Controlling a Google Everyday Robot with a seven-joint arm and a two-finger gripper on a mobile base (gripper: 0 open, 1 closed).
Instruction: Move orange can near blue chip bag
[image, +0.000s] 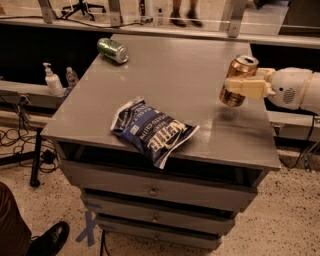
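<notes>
The orange can (236, 80) is copper-orange with a shiny top. My gripper (243, 87) is shut on the orange can and holds it slightly tilted just above the right part of the grey table (190, 65). My white arm (297, 90) comes in from the right edge. The blue chip bag (152, 130) lies flat near the table's front edge, left of the can, with its corner hanging over the edge. A clear gap separates the can from the bag.
A green can (112, 50) lies on its side at the table's far left corner. Drawers (155, 190) sit under the tabletop. A soap dispenser (51, 80) and bottle stand on a low shelf at left. A person's shoe (50, 240) is at bottom left.
</notes>
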